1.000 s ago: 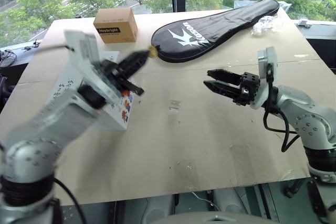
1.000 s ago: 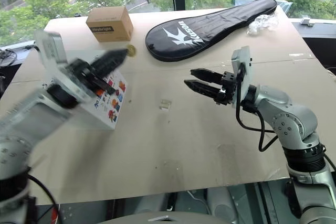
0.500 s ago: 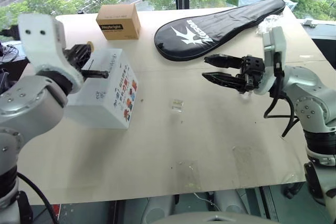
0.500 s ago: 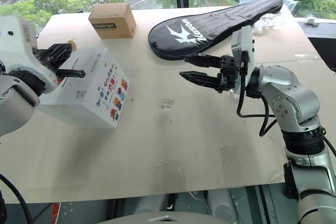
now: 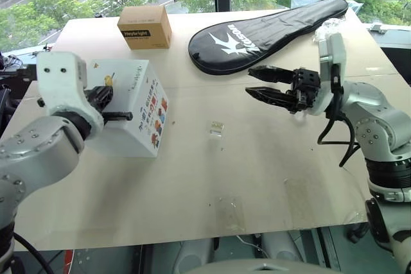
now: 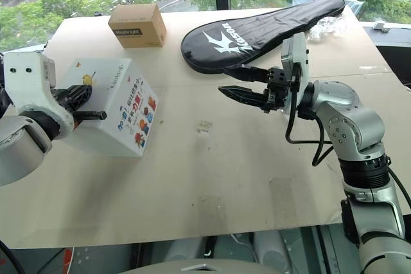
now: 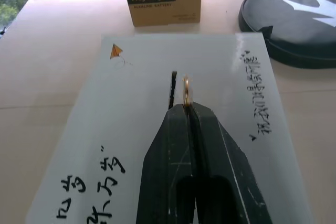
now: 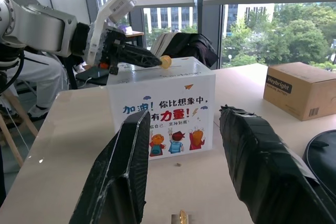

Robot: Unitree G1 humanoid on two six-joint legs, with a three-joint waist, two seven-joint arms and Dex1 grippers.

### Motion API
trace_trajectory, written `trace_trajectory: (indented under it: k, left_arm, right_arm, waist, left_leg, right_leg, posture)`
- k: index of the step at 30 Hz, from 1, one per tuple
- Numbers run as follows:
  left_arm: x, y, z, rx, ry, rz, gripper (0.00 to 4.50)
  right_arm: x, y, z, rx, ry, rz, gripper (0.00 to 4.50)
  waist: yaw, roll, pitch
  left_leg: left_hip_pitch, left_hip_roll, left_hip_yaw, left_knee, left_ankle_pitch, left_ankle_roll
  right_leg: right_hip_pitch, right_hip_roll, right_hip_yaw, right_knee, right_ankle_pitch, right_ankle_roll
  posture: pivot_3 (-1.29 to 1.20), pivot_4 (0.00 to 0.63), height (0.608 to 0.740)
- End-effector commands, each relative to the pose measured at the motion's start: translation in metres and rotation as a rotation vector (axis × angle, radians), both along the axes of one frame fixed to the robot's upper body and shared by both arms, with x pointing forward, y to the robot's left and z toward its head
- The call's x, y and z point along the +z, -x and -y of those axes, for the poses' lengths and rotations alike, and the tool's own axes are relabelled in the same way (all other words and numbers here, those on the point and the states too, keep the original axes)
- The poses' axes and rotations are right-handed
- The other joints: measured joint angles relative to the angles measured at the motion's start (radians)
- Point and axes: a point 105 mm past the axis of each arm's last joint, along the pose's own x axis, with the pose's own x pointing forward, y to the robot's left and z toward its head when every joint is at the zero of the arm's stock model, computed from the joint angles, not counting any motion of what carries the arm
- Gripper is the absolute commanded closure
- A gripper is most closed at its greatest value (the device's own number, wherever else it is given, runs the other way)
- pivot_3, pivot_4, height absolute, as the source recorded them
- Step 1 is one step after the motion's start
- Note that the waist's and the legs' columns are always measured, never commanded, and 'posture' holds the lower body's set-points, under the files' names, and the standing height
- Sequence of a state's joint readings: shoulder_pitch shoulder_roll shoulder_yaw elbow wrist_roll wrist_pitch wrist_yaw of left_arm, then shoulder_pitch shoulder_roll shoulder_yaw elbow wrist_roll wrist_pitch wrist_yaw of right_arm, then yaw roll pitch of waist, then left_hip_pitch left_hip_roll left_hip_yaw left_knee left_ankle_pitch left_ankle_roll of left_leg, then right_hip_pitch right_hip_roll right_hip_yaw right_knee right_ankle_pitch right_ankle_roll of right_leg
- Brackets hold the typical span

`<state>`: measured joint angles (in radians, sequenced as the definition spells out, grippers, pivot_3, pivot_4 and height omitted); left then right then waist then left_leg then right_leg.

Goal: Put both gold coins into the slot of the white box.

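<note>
1. White box [image 5: 131, 104], a cube-like white carton with dark handwriting on top and small colourful pictures on one side, sits on the pale worktop [image 5: 257, 178] at your robot's left, its top face up so the slot can be reached from above.
2. Behind it you have a long black zipped racket cover [image 5: 266, 30] and a small brown cardboard box [image 5: 144, 26], both well apart from the work and no obstacle.
3. Your left hand [image 7: 187, 109] hovers over the box top, its fingers pressed together on one small shiny gold coin [image 7: 186, 91] held on edge. That upright hold makes sense: the disc must go in thin side first.
4. Your right hand [image 5: 257, 83] hangs above mid-worktop, its fingers apart and holding nothing, pointing toward the box; I judge it is waiting its turn.
5. The slot [image 7: 172, 88], a thin dark slit in the top face, lies just beside the held coin and parallel to it, so a small sideways shift looks needed before release.
6. A second gold coin [image 8: 181, 216] appears to rest on a small clear plastic scrap [image 5: 217, 127] on the worktop, between box and right hand.
</note>
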<state>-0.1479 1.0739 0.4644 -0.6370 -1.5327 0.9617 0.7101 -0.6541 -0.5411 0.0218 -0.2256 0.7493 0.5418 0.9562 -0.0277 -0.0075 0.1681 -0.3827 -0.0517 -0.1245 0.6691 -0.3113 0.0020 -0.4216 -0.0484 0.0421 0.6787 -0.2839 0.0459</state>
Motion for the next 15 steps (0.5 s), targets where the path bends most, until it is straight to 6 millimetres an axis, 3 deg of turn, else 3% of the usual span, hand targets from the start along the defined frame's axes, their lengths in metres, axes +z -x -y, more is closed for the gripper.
trace_trajectory:
  k: [1, 5, 15]
  left_arm:
    - [0.0064, 0.0025, -0.0055, 0.023, -0.009, 0.036, 4.5]
    - [0.0102, 0.0026, -0.0126, 0.055, -0.044, 0.048, 4.5]
    - [0.0061, 0.0007, -0.0048, 0.007, -0.036, 0.028, 4.5]
  right_arm:
    - [0.0179, 0.0038, 0.0016, -0.005, -0.023, 0.072, 2.27]
    - [0.0185, 0.0025, 0.0037, -0.019, -0.025, 0.072, 2.27]
    - [0.0182, 0.0043, 0.0017, -0.025, -0.033, 0.072, 2.27]
  waist:
    - [0.0, 0.0, 0.0]
    - [-0.002, 0.0, 0.0]
    - [-0.002, 0.0, 0.0]
  left_leg:
    - [0.0, 0.0, 0.0, 0.0, 0.0, 0.0]
    - [0.0, 0.0, 0.001, 0.0, 0.0, 0.0]
    - [0.0, 0.0, 0.001, 0.0, 0.0, 0.0]
  right_leg:
    - [0.0, 0.0, 0.0, 0.0, 0.0, 0.0]
    - [0.0, 0.0, 0.0, 0.0, 0.0, 0.0]
    - [0.0, 0.0, 0.0, 0.001, 0.0, 0.0]
  posture:
    - [0.0, 0.15, 0.74]
    - [0.0, 0.15, 0.74]
    - [0.0, 0.15, 0.74]
